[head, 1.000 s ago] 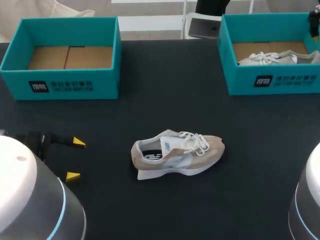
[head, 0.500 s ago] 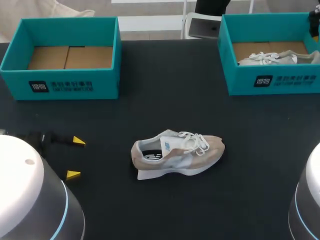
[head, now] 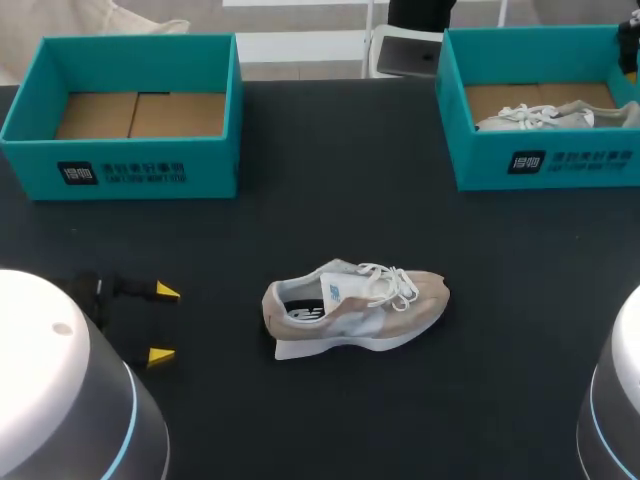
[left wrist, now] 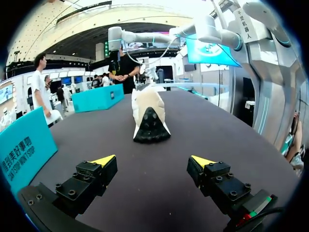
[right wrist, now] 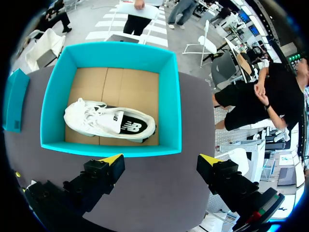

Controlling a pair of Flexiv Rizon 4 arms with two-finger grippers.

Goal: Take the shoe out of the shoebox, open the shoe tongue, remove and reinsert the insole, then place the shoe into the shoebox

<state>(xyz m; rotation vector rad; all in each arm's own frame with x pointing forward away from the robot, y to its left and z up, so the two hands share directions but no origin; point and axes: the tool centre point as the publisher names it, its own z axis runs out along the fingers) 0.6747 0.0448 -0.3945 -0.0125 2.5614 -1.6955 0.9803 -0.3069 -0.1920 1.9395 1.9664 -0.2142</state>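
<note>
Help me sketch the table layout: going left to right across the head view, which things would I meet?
empty left shoebox → beige shoe lying on the table → right shoebox

Robot lab or demo station. Signs: plain black table [head: 330,420] as work surface; two grey robot arms with blue light rings at near corners, left arm [head: 60,400] and right arm [head: 615,400]; two identical teal shoeboxes at far corners, left shoebox [head: 120,175] with cardboard floor showing, right shoebox [head: 545,160] with white shoe [head: 545,117] inside; one beige shoe [head: 355,305] near table middle. Layout symmetric, staged like test rig.
</note>
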